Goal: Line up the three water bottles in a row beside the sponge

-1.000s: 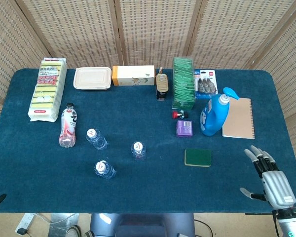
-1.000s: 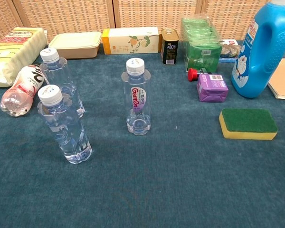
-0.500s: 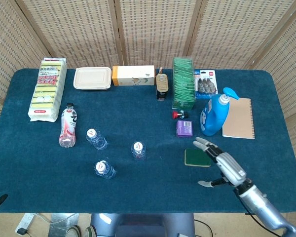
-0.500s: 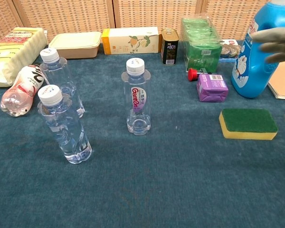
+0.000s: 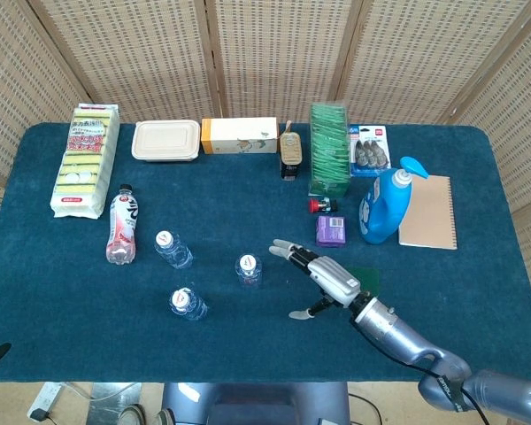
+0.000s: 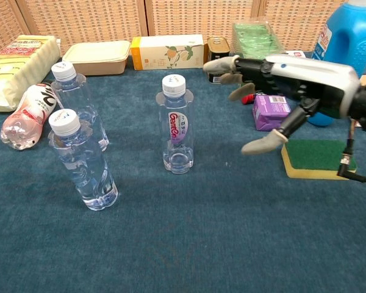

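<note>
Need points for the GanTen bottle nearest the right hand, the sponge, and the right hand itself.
GanTen bottle [image 6: 176,129], chest view, on its label.
sponge [image 6: 322,156], chest view, on its green top face.
right hand [image 6: 296,79], chest view, on the back of the hand.

Bright, even light falls from above; shadows are faint, both views sharp, without glare or edge distortion.

I see a blue jug [image 5: 382,209] by a notebook [image 5: 428,212], a small purple box [image 5: 331,230], a pink bottle [image 5: 121,229] lying down, and a tan tub [image 5: 166,140].
</note>
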Controlling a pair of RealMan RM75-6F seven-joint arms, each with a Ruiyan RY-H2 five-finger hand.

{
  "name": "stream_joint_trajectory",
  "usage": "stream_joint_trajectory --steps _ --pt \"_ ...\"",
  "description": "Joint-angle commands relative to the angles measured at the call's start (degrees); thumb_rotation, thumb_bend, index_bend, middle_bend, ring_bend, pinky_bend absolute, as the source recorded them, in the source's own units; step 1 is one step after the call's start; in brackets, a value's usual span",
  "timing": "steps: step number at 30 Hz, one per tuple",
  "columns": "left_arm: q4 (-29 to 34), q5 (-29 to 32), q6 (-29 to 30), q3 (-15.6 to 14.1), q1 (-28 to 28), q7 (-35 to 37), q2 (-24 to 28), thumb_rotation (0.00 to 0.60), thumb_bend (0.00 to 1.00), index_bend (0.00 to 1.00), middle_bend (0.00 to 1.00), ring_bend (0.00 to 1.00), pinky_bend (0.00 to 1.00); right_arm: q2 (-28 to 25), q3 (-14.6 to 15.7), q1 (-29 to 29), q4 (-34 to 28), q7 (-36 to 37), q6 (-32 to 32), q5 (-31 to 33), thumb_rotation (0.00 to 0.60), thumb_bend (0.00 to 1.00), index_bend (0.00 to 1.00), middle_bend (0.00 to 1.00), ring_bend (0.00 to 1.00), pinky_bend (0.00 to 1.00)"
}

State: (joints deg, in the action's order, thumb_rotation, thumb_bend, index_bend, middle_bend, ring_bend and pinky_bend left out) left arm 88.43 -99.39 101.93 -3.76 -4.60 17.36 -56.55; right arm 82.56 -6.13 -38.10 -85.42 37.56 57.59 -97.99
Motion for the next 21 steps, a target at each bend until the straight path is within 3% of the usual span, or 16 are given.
stream_joint_trajectory --steps 1,16,19,21 --pt "0.17 0.33 -0.38 0.11 0.14 0.17 0.11 0.600 0.13 0.00 0.00 0.00 0.05 1.46 -0.96 -1.93 0.98 -0.01 -2.34 2.03 0.600 0.00 0.00 0.00 0.00 0.13" --pt "0.78 2.37 -2.81 0.73 1.05 1.12 0.70 0.600 0.13 0.00 0.00 0.00 0.05 11.63 -3.48 -10.38 10.55 1.24 -11.91 9.91 0.600 0.00 0.00 0.03 0.01 0.14" --pt "1.03 2.59 -3.19 0.77 1.17 1.04 0.80 0.600 0.13 0.00 0.00 0.00 0.05 13.63 -4.04 -10.78 12.90 2.11 -11.88 11.33 0.600 0.00 0.02 0.09 0.06 0.19" --pt "1.24 2.77 -3.40 0.82 1.21 0.88 0.83 0.600 0.13 0.00 0.00 0.00 0.05 15.76 -4.74 -10.42 15.28 3.31 -10.72 12.83 0.600 0.01 0.10 0.19 0.17 0.31"
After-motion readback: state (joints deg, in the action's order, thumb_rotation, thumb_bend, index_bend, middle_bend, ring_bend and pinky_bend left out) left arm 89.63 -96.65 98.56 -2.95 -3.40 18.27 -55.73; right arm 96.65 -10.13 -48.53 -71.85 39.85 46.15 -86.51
